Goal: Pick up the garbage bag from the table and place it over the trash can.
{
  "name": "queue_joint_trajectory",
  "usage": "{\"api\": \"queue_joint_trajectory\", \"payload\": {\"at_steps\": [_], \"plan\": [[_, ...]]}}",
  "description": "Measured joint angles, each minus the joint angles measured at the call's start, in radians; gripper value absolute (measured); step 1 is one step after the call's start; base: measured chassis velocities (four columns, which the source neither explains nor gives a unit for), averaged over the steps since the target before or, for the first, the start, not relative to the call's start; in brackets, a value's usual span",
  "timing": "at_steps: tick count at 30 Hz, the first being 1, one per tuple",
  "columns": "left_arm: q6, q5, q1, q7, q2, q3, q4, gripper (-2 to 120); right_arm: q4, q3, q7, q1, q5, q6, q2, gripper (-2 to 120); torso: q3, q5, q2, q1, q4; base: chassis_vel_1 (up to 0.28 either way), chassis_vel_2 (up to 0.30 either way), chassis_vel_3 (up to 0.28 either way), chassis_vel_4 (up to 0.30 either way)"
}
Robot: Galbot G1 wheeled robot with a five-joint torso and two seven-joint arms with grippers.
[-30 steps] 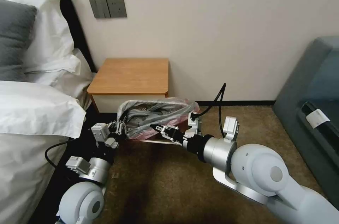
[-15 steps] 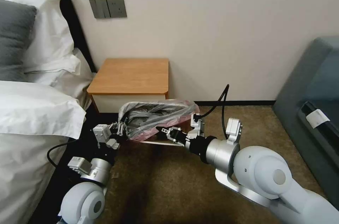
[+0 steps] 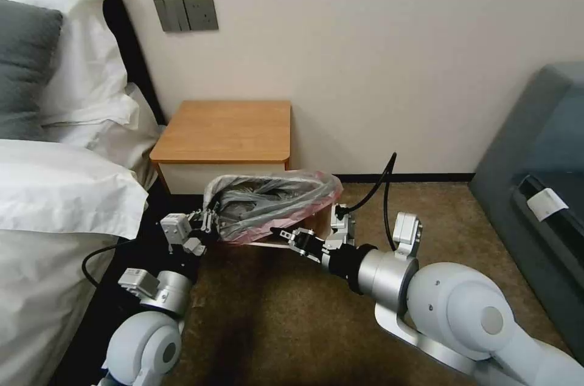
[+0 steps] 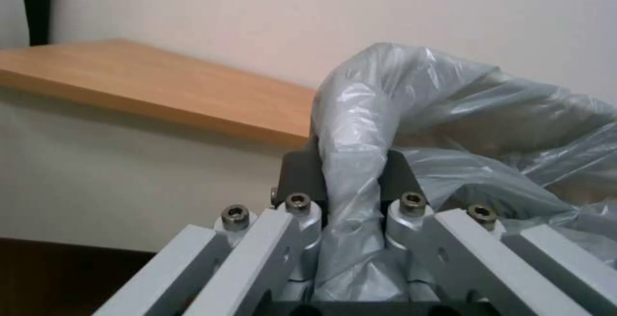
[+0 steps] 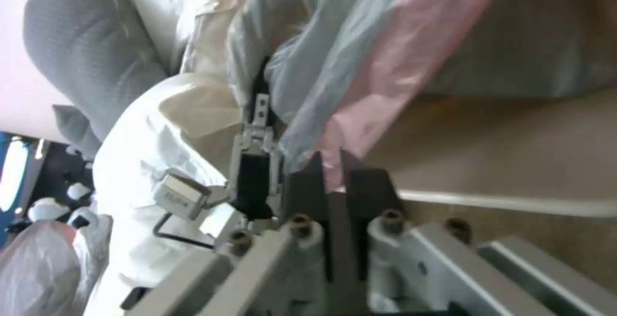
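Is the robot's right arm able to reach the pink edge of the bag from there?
Probably yes. The right gripper is already at the near rim of the trash can, and its fingers are opening just by the pink edge of the garbage bag.

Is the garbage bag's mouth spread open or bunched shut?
Spread open: the garbage bag stretches between the left tool and right tool, only the left one clamped on its edge, its grey inside showing, over the trash can.
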Motion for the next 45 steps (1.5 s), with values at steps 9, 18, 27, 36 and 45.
{"api": "queue_joint_trajectory", "payload": {"at_steps": [9,18,27,36,45], "plan": [[0.0,-0.002,-0.006,-0.002,0.0,-0.002,-0.002,8,0.02,0.012,0.055,0.0,0.012,0.05,-0.023,38,0.0,0.0,0.0,0.0,0.0,0.0,0.0,0.0,0.0],[0.0,-0.004,-0.003,-0.002,-0.001,0.002,-0.006,8,-0.039,0.007,0.04,0.013,-0.025,0.048,0.013,75,0.0,0.0001,0.0,0.0,0.0001,0.0,0.0,0.0,0.0],[0.003,-0.005,-0.002,0.001,-0.001,0.001,-0.008,8,-0.072,-0.002,-0.095,0.007,-0.092,0.005,0.034,100,0.0,0.0,0.0,0.0,0.0001,0.0,0.0,0.0,0.0],[0.004,-0.004,0.004,0.013,-0.001,0.0,-0.013,8,-0.099,-0.012,-0.137,0.02,-0.112,-0.005,0.065,100,0.0,-0.0001,0.0,0.0,0.0001,0.0,0.0,0.0,0.0],[0.005,0.0,0.007,0.02,-0.003,0.002,-0.016,8,-0.106,-0.013,-0.134,0.022,-0.113,0.014,0.091,99,0.0,0.0,0.0,0.0,0.0001,0.0,0.0,0.0,0.0]]}}
